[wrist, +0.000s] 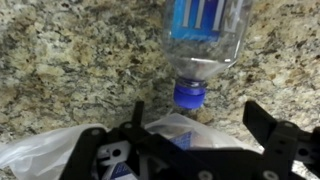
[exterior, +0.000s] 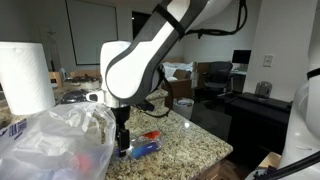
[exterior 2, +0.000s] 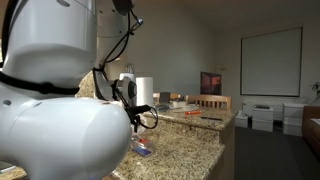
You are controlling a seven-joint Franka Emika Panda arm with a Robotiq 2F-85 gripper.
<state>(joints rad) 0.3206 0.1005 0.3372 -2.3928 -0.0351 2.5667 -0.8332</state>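
Above the speckled granite bench (wrist: 60, 60), the gripper (wrist: 194, 112) hangs, jaws apart, beside a clear blue-capped plastic bottle (wrist: 203, 45): an approach, I'd judge; next, centre over its body and descend.

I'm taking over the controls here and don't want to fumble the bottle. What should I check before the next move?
1. Jaws open: ok, spread wide in the wrist view.
2. Bottle at rest: ok, lying on its side on the granite counter.
3. Blue cap on: ok, it points toward the jaws.
4. Bottle body between the jaws: not ok, only the cap is near the gap.
5. Plastic bag out of the way: not ok, it lies under the jaws beside the cap.
6. Height above the counter: cannot tell.
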